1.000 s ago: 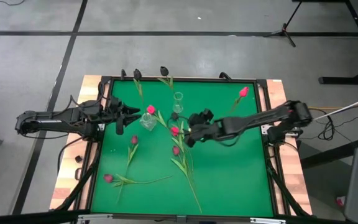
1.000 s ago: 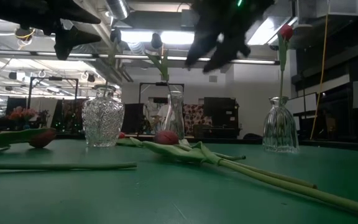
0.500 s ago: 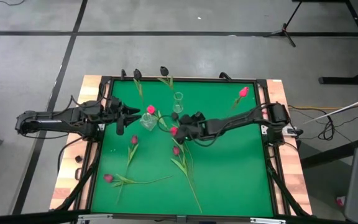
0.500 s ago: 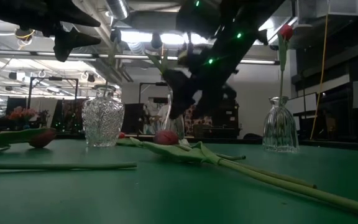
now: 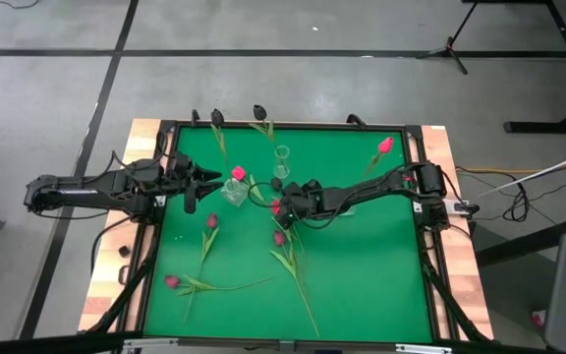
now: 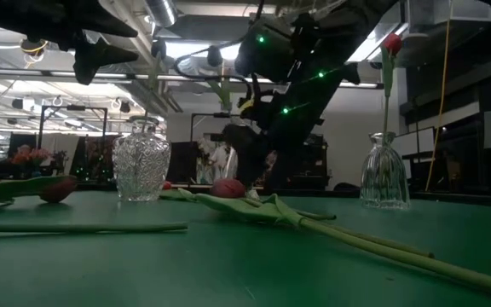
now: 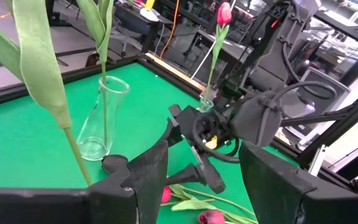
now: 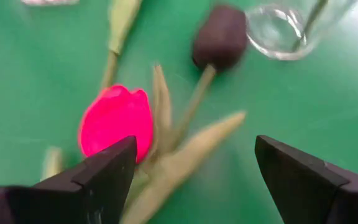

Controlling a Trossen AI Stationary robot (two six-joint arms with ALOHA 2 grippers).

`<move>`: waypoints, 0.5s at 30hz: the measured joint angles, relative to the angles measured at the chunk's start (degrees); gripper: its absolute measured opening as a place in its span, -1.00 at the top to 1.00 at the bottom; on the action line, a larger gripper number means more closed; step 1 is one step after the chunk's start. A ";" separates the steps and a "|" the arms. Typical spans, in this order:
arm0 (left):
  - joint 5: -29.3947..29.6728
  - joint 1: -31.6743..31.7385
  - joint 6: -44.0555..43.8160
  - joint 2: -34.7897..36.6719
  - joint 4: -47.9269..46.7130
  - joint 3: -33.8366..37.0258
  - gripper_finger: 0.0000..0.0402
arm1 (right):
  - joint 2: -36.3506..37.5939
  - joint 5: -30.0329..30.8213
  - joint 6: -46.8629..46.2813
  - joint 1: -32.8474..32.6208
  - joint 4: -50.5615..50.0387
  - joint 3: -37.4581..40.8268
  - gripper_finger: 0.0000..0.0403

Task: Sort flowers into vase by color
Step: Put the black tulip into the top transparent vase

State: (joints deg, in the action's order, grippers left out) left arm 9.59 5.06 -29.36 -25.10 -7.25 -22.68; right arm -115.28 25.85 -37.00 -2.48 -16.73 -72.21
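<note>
**Right gripper spread over a pink tulip at mid-table**

Seen from above, a green-topped table (image 5: 362, 265) holds slim artificial tulips with long green stems. The right gripper (image 5: 281, 206) reaches low across the middle of the table. In its wrist view its two dark fingers (image 8: 98, 177) are spread wide apart and grasp nothing. Between them lies a bright pink-red tulip head (image 8: 115, 121) on the green surface, with a near-black tulip head (image 8: 219, 37) just beyond it and the base of a clear glass vase (image 8: 288, 28) close by.

The left gripper (image 5: 204, 181) hovers at the table's left side beside a cut-glass vase (image 5: 233, 192); its fingers are parted and empty.

One pink-red tulip (image 5: 385, 146) stands in a vase at the far right. Near-black tulips (image 5: 259, 113) stand at the far edge. More tulips lie flat: a dull magenta one (image 5: 211, 222) left of centre, and a pink one (image 5: 171, 281) at the near left.
</note>
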 joint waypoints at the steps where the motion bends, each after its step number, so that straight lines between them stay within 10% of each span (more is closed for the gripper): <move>1: 0.05 0.00 0.00 0.00 0.00 0.00 0.03 | -0.35 0.04 -0.11 0.13 0.11 0.00 -0.61; 8: 0.22 0.00 -0.02 0.00 -0.02 0.00 0.03 | -1.60 -3.89 -0.37 1.17 0.89 -0.17 -0.49; 15: 0.23 0.00 -0.04 0.00 -0.02 0.00 0.03 | -1.60 -4.02 -0.31 1.00 1.09 -0.17 0.12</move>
State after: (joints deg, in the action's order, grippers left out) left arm 9.82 5.06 -29.41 -25.10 -7.27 -22.68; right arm -116.88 21.82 -37.31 -1.48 -15.65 -72.38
